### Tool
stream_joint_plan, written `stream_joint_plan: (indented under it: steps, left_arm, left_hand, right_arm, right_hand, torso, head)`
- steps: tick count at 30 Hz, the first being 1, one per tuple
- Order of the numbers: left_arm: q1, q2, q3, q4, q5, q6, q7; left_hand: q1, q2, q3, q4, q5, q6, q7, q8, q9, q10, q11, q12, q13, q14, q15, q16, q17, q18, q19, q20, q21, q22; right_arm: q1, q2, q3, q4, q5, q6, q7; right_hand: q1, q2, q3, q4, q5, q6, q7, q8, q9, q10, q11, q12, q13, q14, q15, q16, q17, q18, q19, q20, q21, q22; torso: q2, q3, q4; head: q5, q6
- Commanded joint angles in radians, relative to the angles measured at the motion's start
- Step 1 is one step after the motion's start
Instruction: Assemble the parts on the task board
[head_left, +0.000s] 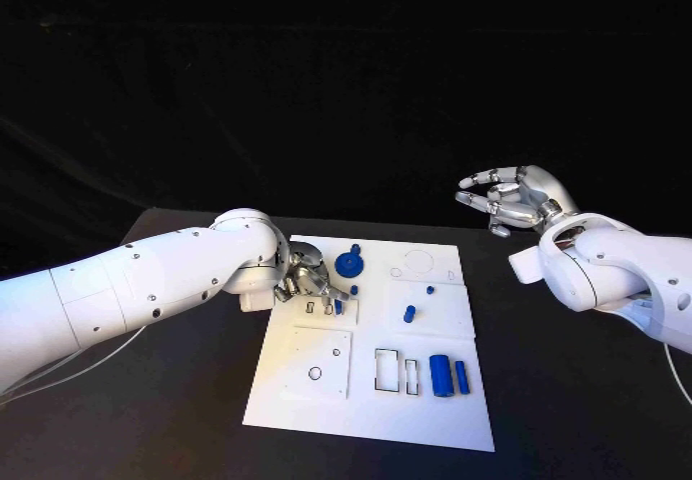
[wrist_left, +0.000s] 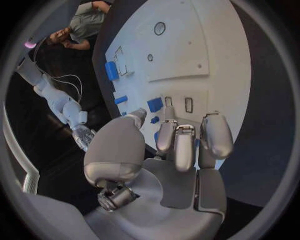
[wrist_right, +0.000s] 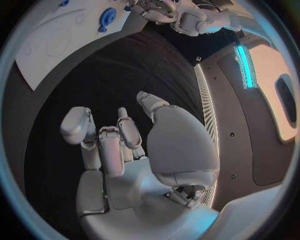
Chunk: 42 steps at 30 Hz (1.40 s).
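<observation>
The white task board (head_left: 310, 400) lies mid-table. My left hand (head_left: 306, 282) is bent down over the board's near-left upper part, beside two small slots (head_left: 319, 308). Its fingers (wrist_left: 181, 142) hang partly open above a small blue part (wrist_left: 156, 138), of which slivers show between them. On the board lie a round blue part (head_left: 351, 265), small blue pieces (head_left: 410, 313) and two blue cylinders (head_left: 450, 376). My right hand (head_left: 516, 200) hangs raised over the black table off the board's far right corner, fingers loosely apart and holding nothing (wrist_right: 119, 140).
Empty rectangular recesses (head_left: 392, 370) sit beside the cylinders, and a small ring hole (head_left: 315, 373) lies at the board's lower left. Black table (head_left: 577, 400) surrounds the board on all sides. The left arm (head_left: 144, 290) reaches in over the table's left.
</observation>
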Motion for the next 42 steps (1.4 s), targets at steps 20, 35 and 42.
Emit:
stream_joint_plan:
  steps: [20,35,42]
  left_arm:
    - [0.001,0.022,-0.003,-0.009,0.019,0.018,-0.003]
    - [0.001,0.029,-0.005,-0.014,0.021,0.027,-0.003]
    - [0.001,0.029,-0.005,-0.014,0.022,0.029,-0.003]
  left_hand:
    - [0.048,0.020,0.004,-0.002,-0.001,0.020,0.009,-0.015,-0.027,-0.017,0.004,-0.017,-0.027,0.098,0.010,0.004,0.228,-0.013,-0.002,0.011,0.008,0.003]
    - [0.089,0.021,0.030,-0.003,-0.001,0.036,0.008,-0.020,-0.047,-0.022,0.003,-0.024,-0.041,0.098,0.010,0.003,0.226,-0.013,-0.002,0.012,0.009,0.004]
    - [0.125,0.024,0.060,-0.008,-0.002,0.052,0.004,-0.018,-0.056,-0.020,0.000,-0.026,-0.044,0.098,0.007,0.003,0.226,-0.012,-0.003,0.012,0.009,0.005]
  right_arm:
    - [-0.003,0.004,-0.001,-0.004,-0.011,0.008,0.001]
    - [-0.005,0.007,-0.001,-0.007,-0.011,0.009,0.001]
    - [-0.005,0.007,-0.001,-0.009,-0.011,0.009,0.001]
  right_hand:
    - [-0.003,0.007,-0.001,0.007,0.009,-0.001,-0.001,0.005,-0.001,0.003,0.000,0.001,0.000,0.048,-0.004,-0.005,0.020,0.020,-0.007,-0.003,-0.004,-0.001]
    - [-0.003,0.007,-0.001,0.007,0.011,-0.001,-0.001,0.006,-0.001,0.004,-0.001,0.001,0.000,0.048,-0.004,-0.005,0.019,0.021,-0.008,-0.003,-0.007,-0.003]
    - [-0.003,0.007,-0.001,0.007,0.011,-0.001,-0.001,0.006,-0.001,0.004,-0.001,0.001,0.000,0.048,-0.004,-0.005,0.019,0.021,-0.008,-0.003,-0.007,-0.003]
  torso:
    - [0.004,-0.0012,-0.0008]
    - [0.002,-0.0012,-0.0002]
    - [0.001,-0.0013,-0.0003]
  head:
    - [0.001,-0.002]
    - [-0.001,-0.009]
    - [-0.002,-0.011]
